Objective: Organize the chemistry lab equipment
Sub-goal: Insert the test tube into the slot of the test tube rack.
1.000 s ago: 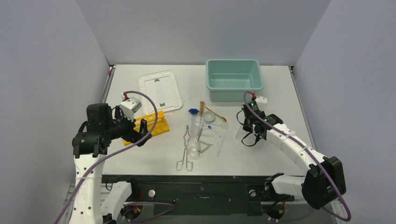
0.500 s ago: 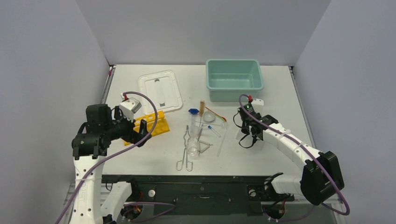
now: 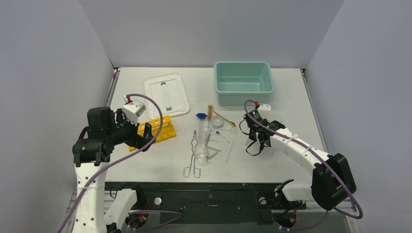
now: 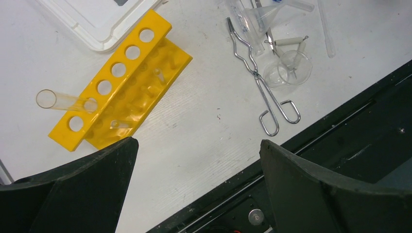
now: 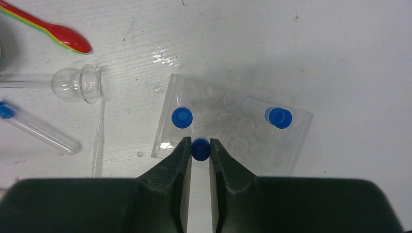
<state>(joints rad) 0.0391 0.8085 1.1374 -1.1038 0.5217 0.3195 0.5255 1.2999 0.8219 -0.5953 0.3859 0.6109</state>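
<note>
- Right arm (image 3: 296,148): had dipped slightly over the counter (image 3: 291,92) since the earlier frames. Elbow bent, wrist pointing down.
- Right tool (image 5: 199,145): pinched a blue-capped vial (image 5: 200,148) by its cap at the near edge of the clear well tray (image 5: 243,131). Two more of the kind stood in the tray's wells.
- Left arm (image 3: 97,141): had drawn slightly back and left, with the forearm reaching rightward.
- Left tool (image 4: 197,143): spread wide, holding nothing, above bare counter just beside the yellow holed rack (image 4: 121,82).
- Yellow holed rack: unmoved beside the white lid (image 3: 167,94), with one glass tube (image 4: 63,101) leaning in a hole near its end.
- Metal tongs (image 4: 262,82) and beaker (image 4: 291,68): unmoved, mid-counter.
</note>
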